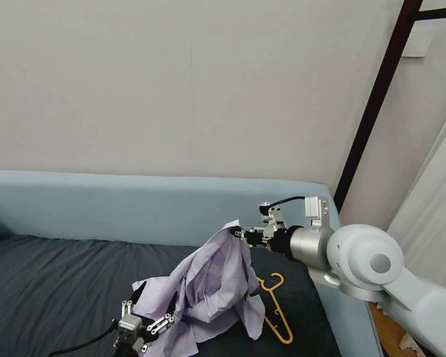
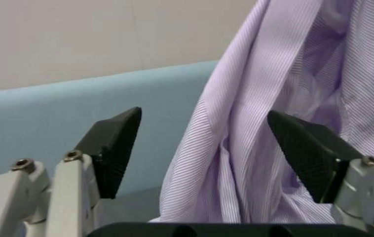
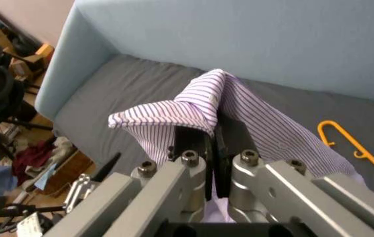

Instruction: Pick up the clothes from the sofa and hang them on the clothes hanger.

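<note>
Shirt: the lilac striped shirt [image 1: 217, 286] is half raised. Its top is pinched up in front of the backrest, and its lower folds lie bunched on the dark seat.
Right gripper: my right gripper [image 1: 240, 235] reaches in from the right at the shirt's peak. Its fingers [image 3: 188, 139] are pressed together on a fold of cloth near the collar, and that fold carries the weight of the raised part.
Left gripper: my left gripper [image 1: 144, 315] sits low by the shirt's bottom edge. Its fingers [image 2: 113, 148] are spread wide and hold nothing. In the left wrist view the cloth hangs just beyond the gap between them, and I cannot tell whether it touches either pad.
Hanger: the orange hanger [image 1: 276, 311] lies flat on the seat just right of the shirt. It is partly under the hem and is not threaded into the shirt.
Sofa: the pale blue sofa [image 1: 89, 208] runs behind, along the wall.
Done so far: as I judge it, only the pick-up has begun, with one corner of the shirt lifted.
Left to do: lift the shirt fully clear of the seat, open it up, and get it onto the hanger. None of the hanging has begun.
</note>
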You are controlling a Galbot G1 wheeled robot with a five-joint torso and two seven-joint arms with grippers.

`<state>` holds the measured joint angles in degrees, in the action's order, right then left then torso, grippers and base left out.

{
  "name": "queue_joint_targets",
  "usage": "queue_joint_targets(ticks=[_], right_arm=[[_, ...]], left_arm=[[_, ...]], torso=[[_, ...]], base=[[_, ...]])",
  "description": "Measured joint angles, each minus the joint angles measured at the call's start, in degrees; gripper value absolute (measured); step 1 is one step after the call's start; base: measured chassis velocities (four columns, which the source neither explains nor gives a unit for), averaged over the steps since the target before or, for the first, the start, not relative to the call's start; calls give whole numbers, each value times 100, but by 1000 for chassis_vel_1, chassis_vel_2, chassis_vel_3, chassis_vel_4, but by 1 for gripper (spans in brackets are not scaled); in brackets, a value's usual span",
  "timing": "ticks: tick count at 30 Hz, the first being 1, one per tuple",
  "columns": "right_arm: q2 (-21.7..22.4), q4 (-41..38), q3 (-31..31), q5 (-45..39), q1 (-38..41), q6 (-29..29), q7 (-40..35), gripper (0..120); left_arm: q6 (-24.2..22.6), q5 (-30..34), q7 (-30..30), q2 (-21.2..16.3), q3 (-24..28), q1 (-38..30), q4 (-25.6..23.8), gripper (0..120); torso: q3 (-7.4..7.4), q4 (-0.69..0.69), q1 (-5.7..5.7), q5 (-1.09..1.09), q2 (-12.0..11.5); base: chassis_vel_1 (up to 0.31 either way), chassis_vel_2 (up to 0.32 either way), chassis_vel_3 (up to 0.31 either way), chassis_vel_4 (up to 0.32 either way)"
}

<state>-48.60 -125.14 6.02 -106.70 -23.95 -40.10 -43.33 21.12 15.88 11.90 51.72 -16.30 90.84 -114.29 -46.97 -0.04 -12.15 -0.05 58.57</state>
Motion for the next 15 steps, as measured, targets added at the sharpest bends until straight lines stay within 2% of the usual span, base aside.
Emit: queue_joint_targets(ticks=[5,15], right_arm=[[-45,42,57,26,65,0,1,0],[-69,97,116,31,162,0,24,0]], left_arm=[[-73,1,-4,-217,497,-458,197,73],[-106,-147,9,-78,934,-719,591,70]], torso=[[0,-5,0,0,0],[1,-2,0,0,0]], base=[[0,0,0,0],[0,0,0,0]])
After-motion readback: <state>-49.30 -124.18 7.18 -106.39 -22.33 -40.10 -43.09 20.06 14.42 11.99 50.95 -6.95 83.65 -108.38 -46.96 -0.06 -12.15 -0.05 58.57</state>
